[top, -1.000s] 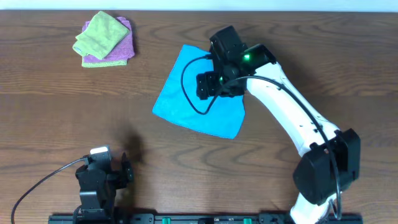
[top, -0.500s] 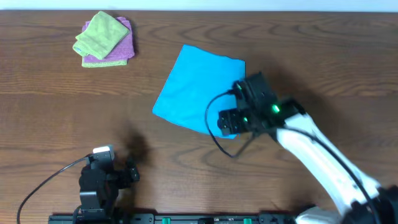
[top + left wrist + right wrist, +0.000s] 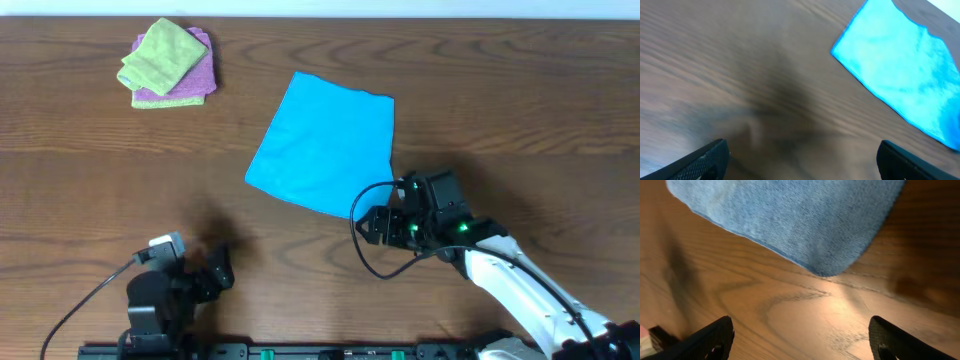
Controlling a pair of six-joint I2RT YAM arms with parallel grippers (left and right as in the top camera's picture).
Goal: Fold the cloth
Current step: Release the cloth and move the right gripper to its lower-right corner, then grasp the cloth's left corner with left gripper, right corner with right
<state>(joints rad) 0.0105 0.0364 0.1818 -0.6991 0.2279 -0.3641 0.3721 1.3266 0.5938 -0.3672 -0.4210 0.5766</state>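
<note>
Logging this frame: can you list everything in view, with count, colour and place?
cloth: one, sky blue, lying flat at mid-table, turned at an angle
green cloths: two, lime green, folded, far left corner, one on top of the purple one and one under it
purple cloth: one, purple, folded, between the green cloths
table: one, brown wood grain, under everything
cables: two, black, one looping off each arm
left arm: one, black, near edge at left, jaws open and empty over bare wood
right arm: one, white and black, near right, jaws open and empty just off the blue cloth's near corner
</note>
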